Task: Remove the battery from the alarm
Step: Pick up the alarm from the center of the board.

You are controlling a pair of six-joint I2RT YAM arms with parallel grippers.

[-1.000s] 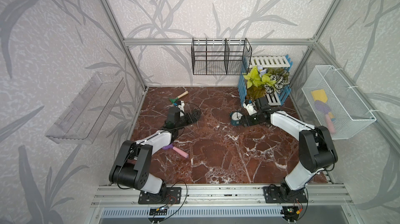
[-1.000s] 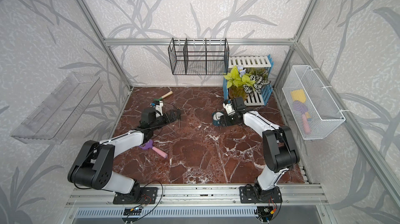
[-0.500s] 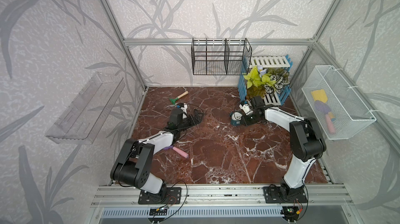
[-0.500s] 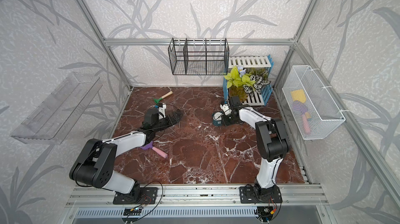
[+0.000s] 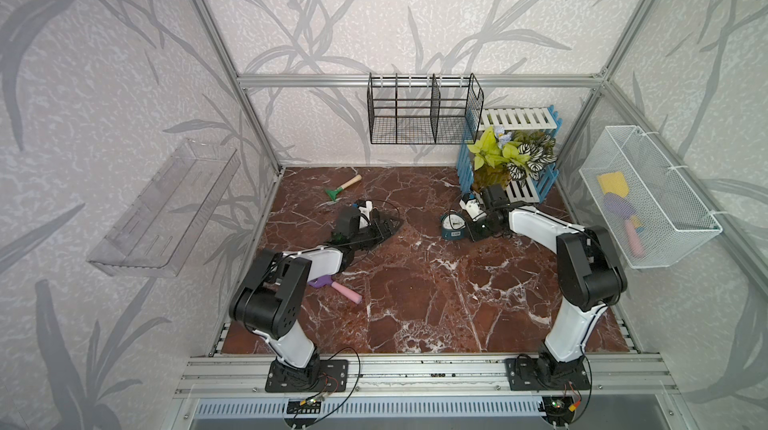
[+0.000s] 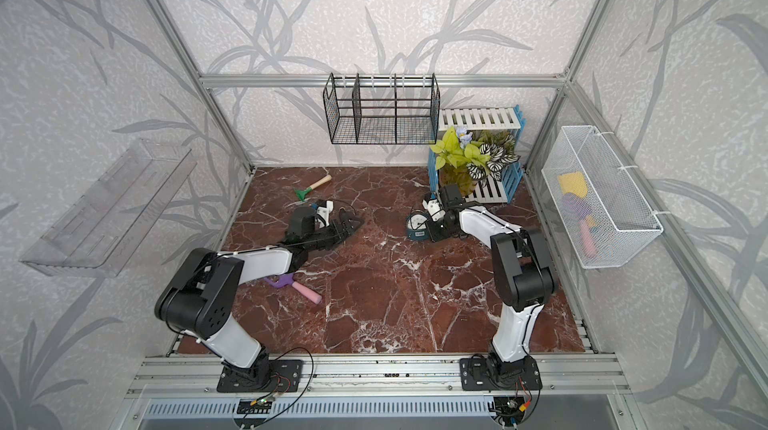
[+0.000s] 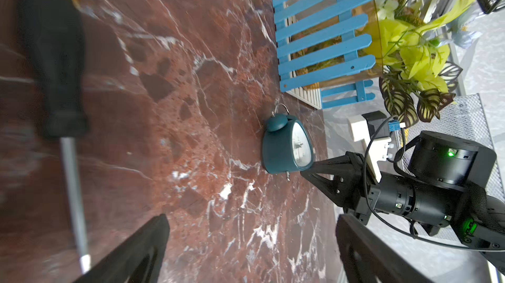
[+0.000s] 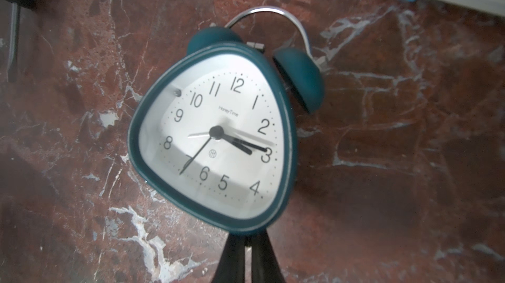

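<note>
Alarm (image 5: 453,224) sits on the table (image 5: 415,291) at about 1 o'clock from table centre, just short of the blue fence (image 7: 322,49). It looks to be lying on its back, white dial up. Battery not visible in any view; likely in the back, which faces the table.

Right tool (image 8: 247,238) comes in from the alarm's 4 o'clock side in both top views. Its jaws are pressed together right at the alarm's bottom rim, touching it. Can't tell if a thin lip or foot is pinched between them.

Left tool (image 7: 251,218) is spread wide and holds nothing. It sits low over the table at the alarm's 9 o'clock, well apart, with the screwdriver (image 7: 54,57) lying just beside it.

Handling guess: alarm is light, with a hard rounded shell and a smooth dial cover, so it probably skids or tips under a poke. Best hold is across the teal body sides, or hook the wire handle (image 8: 273,11). Avoid the bells (image 8: 300,76) and the dial. It needs flipping to reach the back. The battery should be stiff, slick and prone to rolling, so pinch it across the middle.
</note>
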